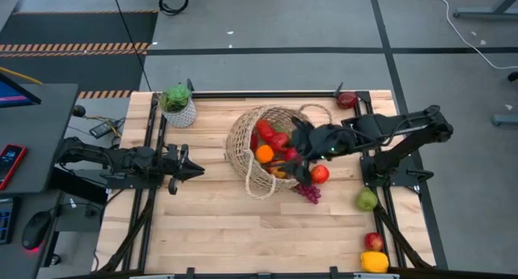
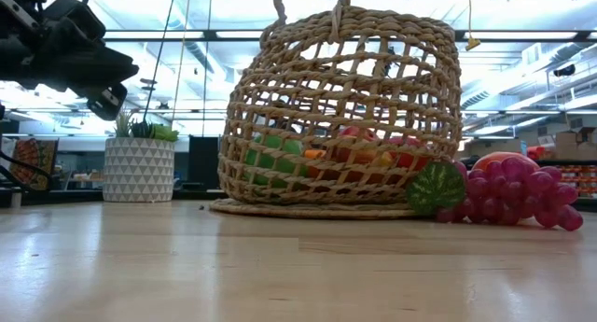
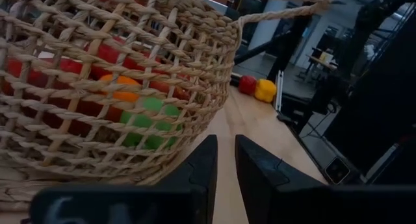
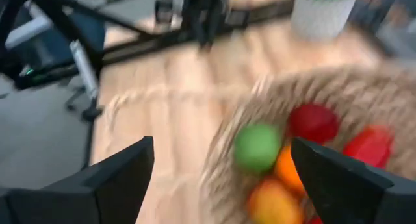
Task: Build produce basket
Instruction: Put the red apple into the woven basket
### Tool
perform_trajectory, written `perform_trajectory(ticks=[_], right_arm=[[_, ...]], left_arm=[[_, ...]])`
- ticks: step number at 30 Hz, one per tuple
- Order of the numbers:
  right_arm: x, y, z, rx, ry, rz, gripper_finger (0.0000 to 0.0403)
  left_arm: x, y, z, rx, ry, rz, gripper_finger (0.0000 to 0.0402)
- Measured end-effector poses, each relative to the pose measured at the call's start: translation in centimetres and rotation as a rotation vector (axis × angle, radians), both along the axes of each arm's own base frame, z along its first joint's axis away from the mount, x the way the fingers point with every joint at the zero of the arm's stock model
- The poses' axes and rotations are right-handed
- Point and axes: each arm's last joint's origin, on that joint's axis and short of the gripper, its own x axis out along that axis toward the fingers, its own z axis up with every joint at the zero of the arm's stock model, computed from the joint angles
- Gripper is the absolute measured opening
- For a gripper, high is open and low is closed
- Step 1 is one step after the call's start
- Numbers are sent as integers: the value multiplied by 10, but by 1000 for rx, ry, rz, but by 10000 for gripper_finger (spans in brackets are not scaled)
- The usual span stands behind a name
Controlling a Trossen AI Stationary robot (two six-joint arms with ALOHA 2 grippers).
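The tan wicker basket (image 1: 261, 151) stands upright at the table's middle, its mouth facing up. It holds red pieces, an orange (image 1: 264, 154) and a green apple (image 4: 258, 146). It also shows in the low view (image 2: 340, 117). My right gripper (image 1: 301, 154) is open and empty at the basket's mouth, above the produce. A red apple (image 1: 320, 174) and purple grapes (image 1: 310, 192) lie on the table just outside the basket. My left gripper (image 1: 197, 172) is shut and empty left of the basket, pointing at its woven wall (image 3: 117, 87).
A white pot with a green plant (image 1: 178, 106) stands far left. A red apple (image 1: 347, 99) lies at the far right. A green fruit (image 1: 367, 200), a red apple (image 1: 373, 241) and a yellow pepper (image 1: 375, 261) lie along the right edge. Bare wood lies near the front.
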Motion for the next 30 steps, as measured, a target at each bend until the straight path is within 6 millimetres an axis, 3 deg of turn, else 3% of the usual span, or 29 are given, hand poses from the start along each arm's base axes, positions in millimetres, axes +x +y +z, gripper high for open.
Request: perform_trajectory(ticks=[4, 9, 15, 23, 30], right_arm=[[-21, 19, -4, 105, 128, 50, 353], [-42, 45, -15, 110, 260, 79, 347], [-63, 67, -42, 83, 358, 87, 347], [-96, 54, -94, 160, 374, 9, 347], [-112, 35, -145, 174, 424, -137, 350]], left_arm=[[0, 0, 0, 9, -1, 0, 58], [0, 0, 0, 5, -1, 0, 57], [0, 0, 0, 6, -2, 0, 63], [0, 0, 0, 6, -2, 1, 58], [0, 0, 0, 6, -2, 0, 63]])
